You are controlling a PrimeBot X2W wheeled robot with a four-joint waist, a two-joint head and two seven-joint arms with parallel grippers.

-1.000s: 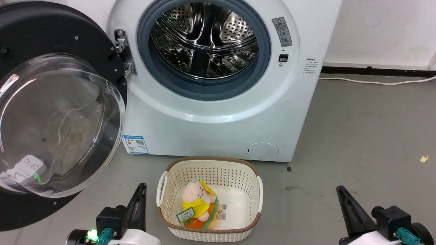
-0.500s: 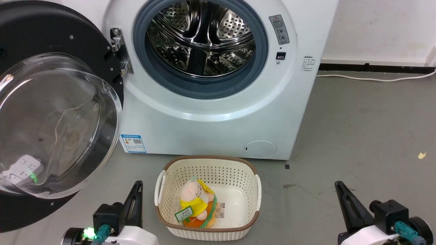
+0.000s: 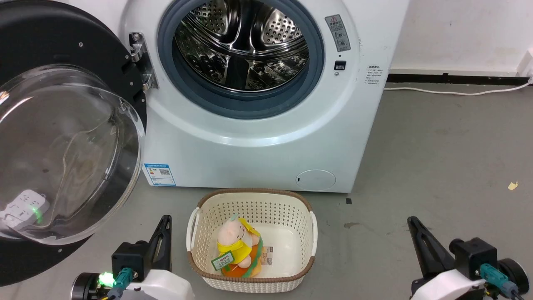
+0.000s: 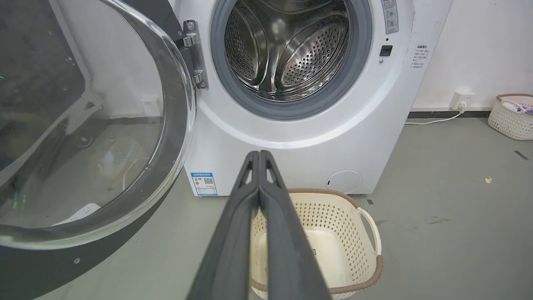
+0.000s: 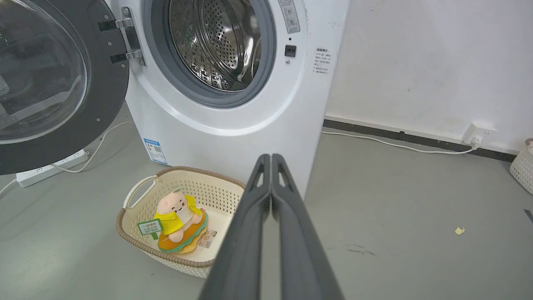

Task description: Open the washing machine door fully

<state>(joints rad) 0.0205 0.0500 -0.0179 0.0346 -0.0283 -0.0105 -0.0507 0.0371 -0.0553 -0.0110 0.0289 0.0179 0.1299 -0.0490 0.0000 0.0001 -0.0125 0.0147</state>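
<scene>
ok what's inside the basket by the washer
The cream perforated basket holds a pink plush toy in yellow, on an orange-green cushion, beside a printed label. Anything beneath the toy is covered.

Our head camera shifts; the whole scene slides slightly left and up; our left hand (image 3: 166,220) and right hand (image 3: 412,221) show higher.

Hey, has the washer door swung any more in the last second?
No. The door keeps the same gap to the sticker on the machine; the whole view slid left, so the camera moved.
</scene>
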